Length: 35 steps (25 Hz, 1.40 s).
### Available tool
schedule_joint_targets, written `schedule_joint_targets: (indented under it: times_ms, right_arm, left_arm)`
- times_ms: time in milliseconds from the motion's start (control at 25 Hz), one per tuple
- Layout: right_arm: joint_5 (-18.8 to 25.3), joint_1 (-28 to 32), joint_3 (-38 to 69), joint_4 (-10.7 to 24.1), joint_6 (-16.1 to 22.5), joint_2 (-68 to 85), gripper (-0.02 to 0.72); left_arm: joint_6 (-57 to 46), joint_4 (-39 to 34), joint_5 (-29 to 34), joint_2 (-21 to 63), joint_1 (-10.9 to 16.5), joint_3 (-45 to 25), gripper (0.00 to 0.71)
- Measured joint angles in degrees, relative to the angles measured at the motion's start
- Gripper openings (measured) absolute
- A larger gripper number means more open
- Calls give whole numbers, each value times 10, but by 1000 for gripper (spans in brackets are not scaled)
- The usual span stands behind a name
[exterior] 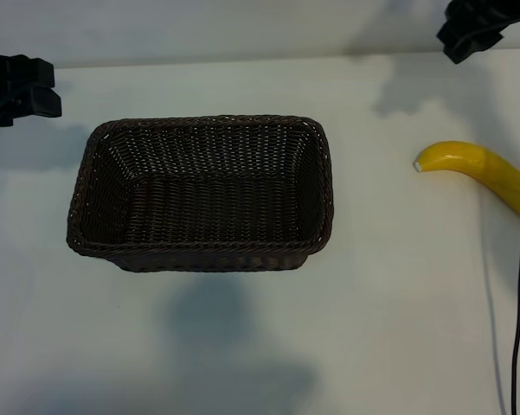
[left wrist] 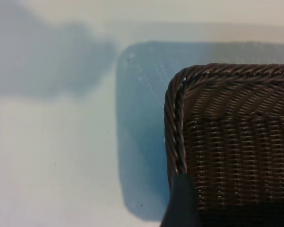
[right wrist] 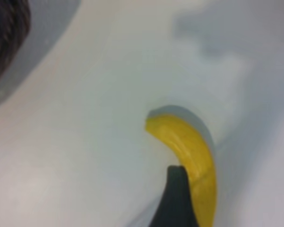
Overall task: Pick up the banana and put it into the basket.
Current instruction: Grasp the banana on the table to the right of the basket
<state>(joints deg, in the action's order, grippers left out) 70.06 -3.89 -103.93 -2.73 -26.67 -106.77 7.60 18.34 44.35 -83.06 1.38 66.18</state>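
Hovering, my right claw (exterior: 472, 35): fingers apart, holding nothing, at the desk's far right corner, with the banana just beneath it.
Left claw (exterior: 17, 86): fingers apart, parked beyond the basket's left end.
Banana (exterior: 480, 173): lying on the white desk (exterior: 389, 303), well right of the basket.
Basket (exterior: 203, 251): dark wicker, mid-desk.

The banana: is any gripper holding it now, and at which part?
Nothing is held. The banana lies on the table, right of the empty basket. The right gripper is above it, jaws open; the left gripper is parked beside the basket.
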Motion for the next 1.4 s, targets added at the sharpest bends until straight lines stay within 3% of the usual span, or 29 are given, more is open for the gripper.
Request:
schedule_joint_targets:
  times_ms: [280,480,600,840,1040,1120,1400]
  right_arm:
    - [-1,27,0,-1,-17,-47,562]
    - [-3,45,4,-2,32,-78,559]
    - [-4,61,34,-2,39,-84,545]
    - [-17,95,99,-30,0,-85,530]
    - [-57,106,132,-78,-93,-85,529]
    - [-67,106,145,-86,-113,-85,529]
    - [-104,106,174,-88,-133,-85,529]
  left_arm:
    - [0,-1,-1,0,0,0,592]
    - [0,-1,-1,0,0,0,592]
    - [0,-1,-2,0,0,0,592]
    - [0,-1,-4,0,0,0,592]
    - [0,-1,-4,0,0,0,592]
    - [1,-1,-4,0,0,0,592]
    - [1,-1,-4,0,0,0,592]
